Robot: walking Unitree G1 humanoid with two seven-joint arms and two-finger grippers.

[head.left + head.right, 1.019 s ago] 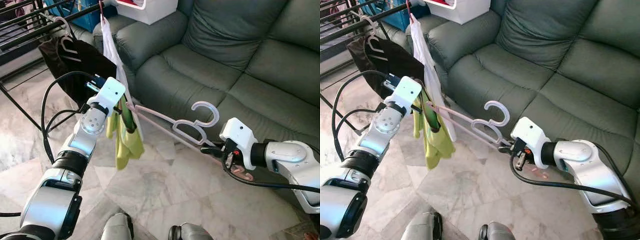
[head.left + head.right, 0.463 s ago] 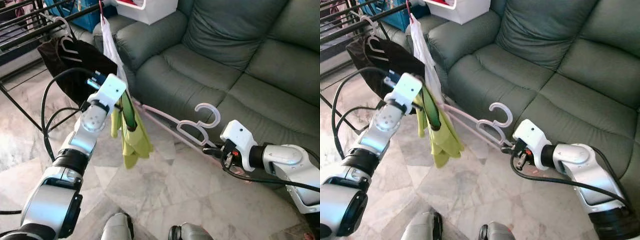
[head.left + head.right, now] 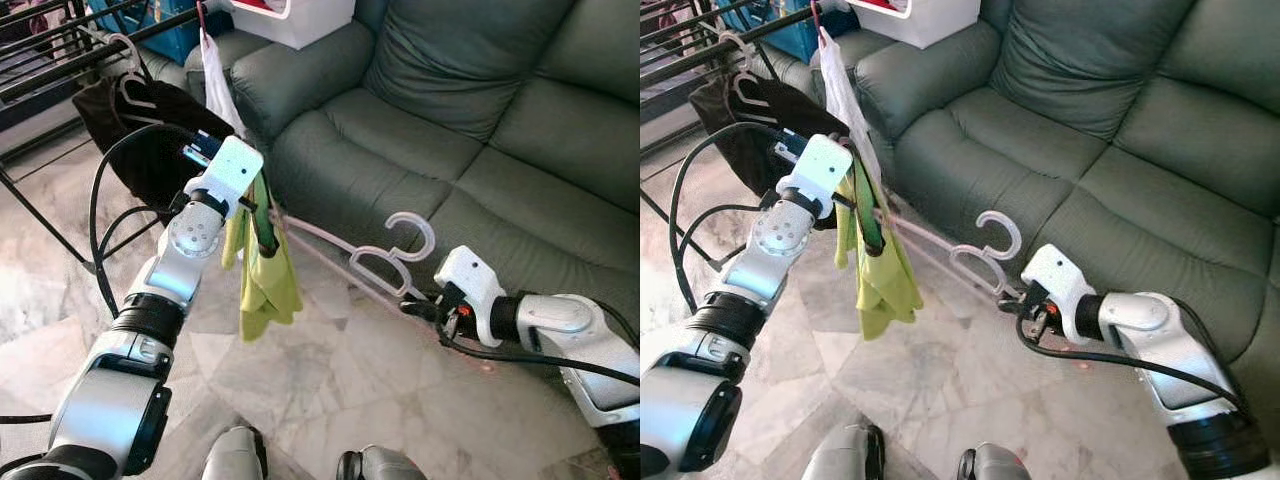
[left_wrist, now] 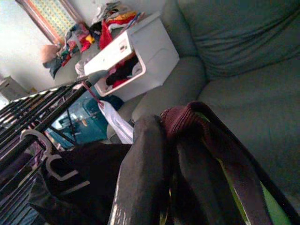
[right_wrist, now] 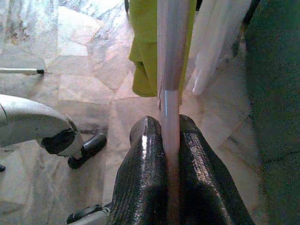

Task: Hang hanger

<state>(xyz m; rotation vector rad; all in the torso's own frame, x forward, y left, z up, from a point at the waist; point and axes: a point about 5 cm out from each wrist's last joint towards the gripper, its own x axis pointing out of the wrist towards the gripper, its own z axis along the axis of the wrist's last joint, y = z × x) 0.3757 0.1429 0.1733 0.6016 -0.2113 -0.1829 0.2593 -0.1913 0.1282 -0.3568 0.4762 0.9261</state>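
The right gripper holds one pale pink hanger (image 3: 385, 262), the left green cloth (image 3: 268, 285).

A pale pink plastic hanger (image 3: 350, 259) lies almost flat in mid-air, slanting from far left to near right in front of the sofa, its hook (image 3: 412, 236) curling upward near the right end. A yellow-green cloth (image 3: 266, 277) hangs limp from the left gripper, draping down toward the floor
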